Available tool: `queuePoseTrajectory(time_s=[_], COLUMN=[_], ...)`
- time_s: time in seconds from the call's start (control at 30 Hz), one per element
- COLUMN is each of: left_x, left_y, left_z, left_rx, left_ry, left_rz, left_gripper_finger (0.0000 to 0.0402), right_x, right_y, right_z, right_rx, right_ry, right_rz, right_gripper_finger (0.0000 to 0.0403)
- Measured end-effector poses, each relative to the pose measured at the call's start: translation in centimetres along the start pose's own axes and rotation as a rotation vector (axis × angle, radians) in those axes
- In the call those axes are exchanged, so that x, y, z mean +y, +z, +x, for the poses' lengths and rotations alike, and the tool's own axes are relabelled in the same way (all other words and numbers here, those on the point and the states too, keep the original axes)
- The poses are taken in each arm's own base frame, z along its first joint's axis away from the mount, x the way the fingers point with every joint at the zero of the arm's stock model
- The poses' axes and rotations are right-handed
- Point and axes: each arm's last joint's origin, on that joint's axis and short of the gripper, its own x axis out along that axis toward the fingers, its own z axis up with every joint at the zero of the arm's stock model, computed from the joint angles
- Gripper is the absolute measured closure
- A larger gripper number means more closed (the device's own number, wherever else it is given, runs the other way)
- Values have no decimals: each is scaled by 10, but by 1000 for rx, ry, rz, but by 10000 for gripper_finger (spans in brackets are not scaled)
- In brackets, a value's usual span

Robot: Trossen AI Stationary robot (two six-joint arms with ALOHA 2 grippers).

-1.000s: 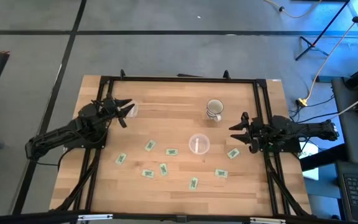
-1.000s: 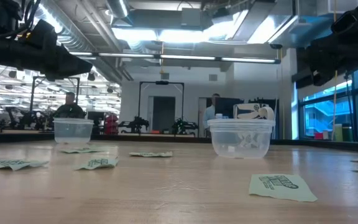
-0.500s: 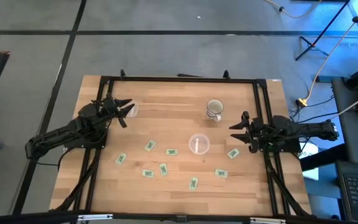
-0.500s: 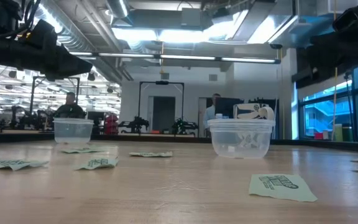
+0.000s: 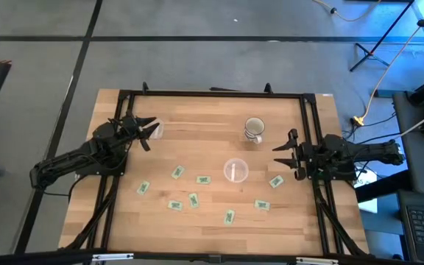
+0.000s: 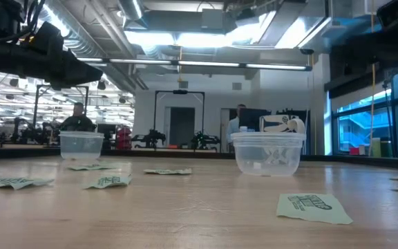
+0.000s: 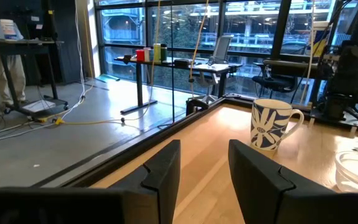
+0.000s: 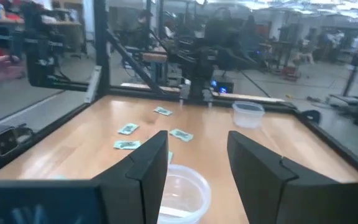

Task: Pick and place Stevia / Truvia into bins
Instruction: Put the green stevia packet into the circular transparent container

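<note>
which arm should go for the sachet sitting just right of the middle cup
Probably the right. Its open right gripper hangs close beside that sachet, while the left gripper, also open, sits across the table by the far clear cup.

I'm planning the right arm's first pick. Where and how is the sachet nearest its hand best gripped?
The sachet lies flat on the table, just below the open right hand in the high view. Probably come straight down from above and pinch across its short width at the middle; a flat packet gives a side approach nothing to grip.
</note>
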Motion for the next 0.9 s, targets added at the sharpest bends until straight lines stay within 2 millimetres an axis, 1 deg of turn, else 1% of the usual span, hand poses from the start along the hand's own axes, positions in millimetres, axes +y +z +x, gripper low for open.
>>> queuePoseTrajectory(time_s=[0.13, 0.27, 0.37, 0.47, 0.57, 0.67, 0.73, 0.83, 0.9], left_x=[0, 0, 0, 0, 0, 0, 0, 0, 0], left_y=[0, 0, 0, 0, 0, 0, 0, 0, 0], left_z=[0, 0, 0, 0, 0, 0, 0, 0, 0], left_rx=[0, 0, 0, 0, 0, 0, 0, 0, 0], left_ry=[0, 1, 0, 1, 1, 1, 0, 0, 4], left_rz=[0, 0, 0, 0, 0, 0, 0, 0, 0], left_gripper_finger=[272, 272, 272, 272, 272, 272, 272, 272, 272], right_x=[-4, -5, -3, 3, 10, 20, 25, 34, 40], right_y=[28, 55, 71, 81, 83, 74, 68, 54, 44], right_z=[9, 32, 55, 78, 98, 110, 115, 121, 125], right_rx=[76, 207, 384, 636, 922, 1221, 1385, 1555, 1592], right_ry=[-40, -12, 36, 84, 94, 60, -6, -158, -293], right_rz=[-54, -124, -147, -106, -28, 42, 102, 229, 344], right_gripper_finger=[232, 232, 232, 232, 232, 232, 232, 232, 232])
